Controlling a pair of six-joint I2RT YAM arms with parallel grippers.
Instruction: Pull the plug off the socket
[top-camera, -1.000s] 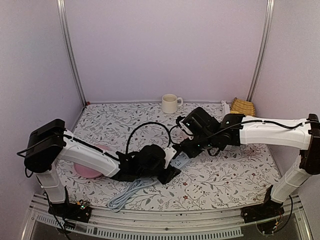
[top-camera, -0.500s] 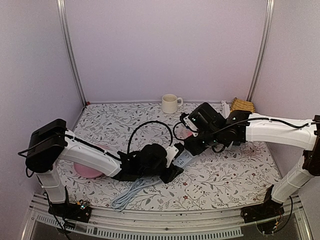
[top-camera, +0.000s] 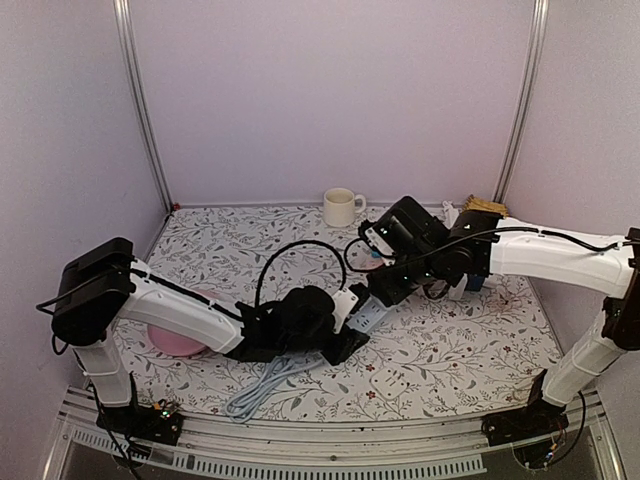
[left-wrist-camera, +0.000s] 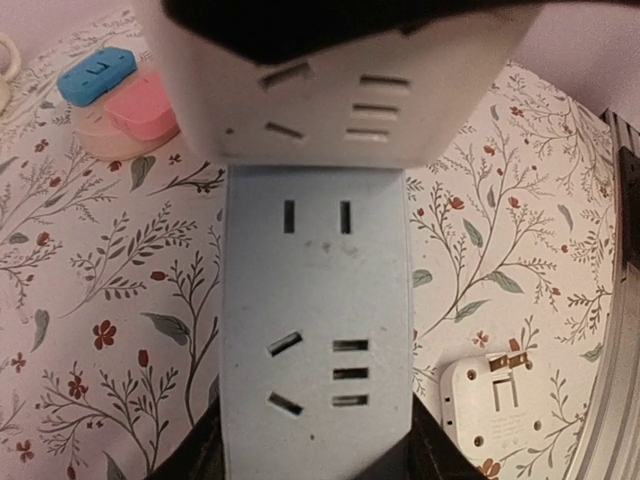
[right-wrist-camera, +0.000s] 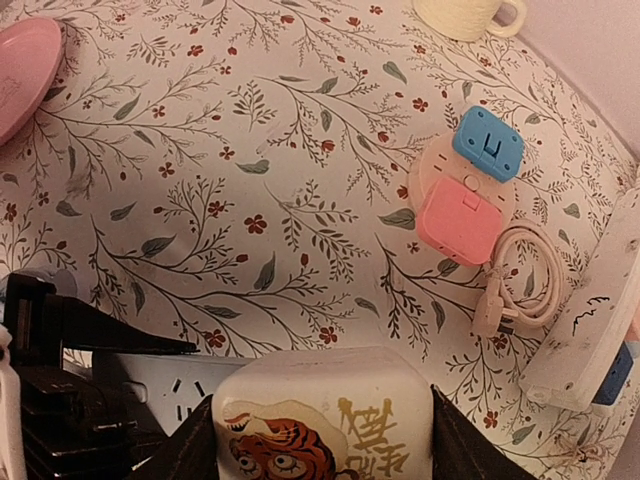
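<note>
A blue-grey socket strip (left-wrist-camera: 315, 310) lies lengthwise between the dark fingers of my left gripper (left-wrist-camera: 312, 445), which is shut on its near end. From above, that left gripper (top-camera: 338, 342) is held low over the table, the socket strip (top-camera: 365, 318) pointing away to the right. The plug (right-wrist-camera: 325, 420) is a white cube with a tiger print, clamped in my right gripper (right-wrist-camera: 322, 445). It hangs close above the strip's far end, and the plug (left-wrist-camera: 340, 90) fills the top of the left wrist view. Its prongs are hidden. My right gripper (top-camera: 385, 283) hovers just beyond the strip.
A cream mug (top-camera: 341, 207) stands at the back. A pink plate (top-camera: 175, 337) lies left, under the left arm. Blue (right-wrist-camera: 487, 143) and pink (right-wrist-camera: 459, 215) adapters sit beside a coiled white cable (right-wrist-camera: 520, 275). A white adapter (top-camera: 385, 382) lies near front; a grey cable (top-camera: 260, 385) trails forward.
My right gripper has barely moved, still holding the plug close above the strip. The left gripper has stayed put, holding the strip.
</note>
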